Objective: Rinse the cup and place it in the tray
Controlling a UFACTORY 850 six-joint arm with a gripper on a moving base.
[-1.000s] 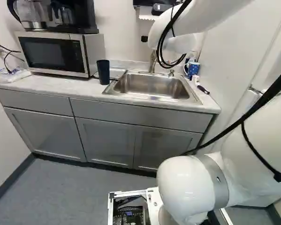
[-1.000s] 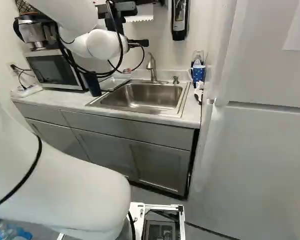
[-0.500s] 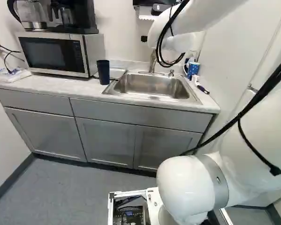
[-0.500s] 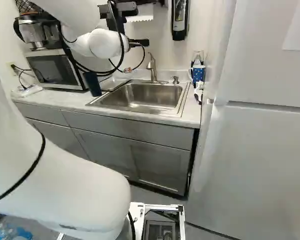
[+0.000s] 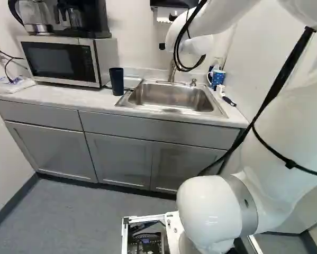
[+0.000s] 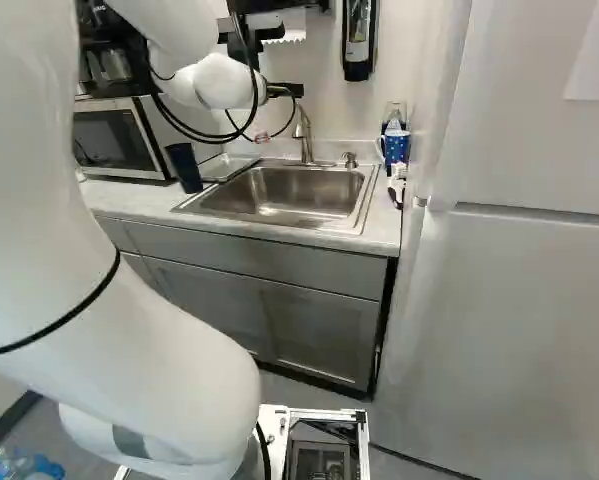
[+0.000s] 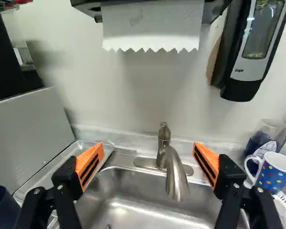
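Note:
In the right base view my gripper (image 6: 284,90) shows as a black part at the arm's far end, above the sink. The wrist view has the gripper (image 7: 147,160) open, its orange pads wide apart with nothing gripped; the faucet (image 7: 175,174) appears between them, ahead. Left of the sink (image 5: 171,98), the dark blue cup (image 5: 116,81) stands upright on the counter; its rim side (image 7: 2,207) shows beside one finger in the wrist view. A shallow tray (image 7: 52,171) lies between microwave and sink basin.
The microwave (image 5: 60,61) stands beside the cup, a coffee maker on top. Across the sink are a dotted mug (image 7: 275,172) and a clear container (image 7: 271,131). A paper towel dispenser (image 7: 152,24) and soap dispenser (image 7: 248,47) hang on the wall.
The arm has swung: its far end has shifted right and slightly up in the right base view, slightly left in the left base view. Base, cup and counter things have stayed put.

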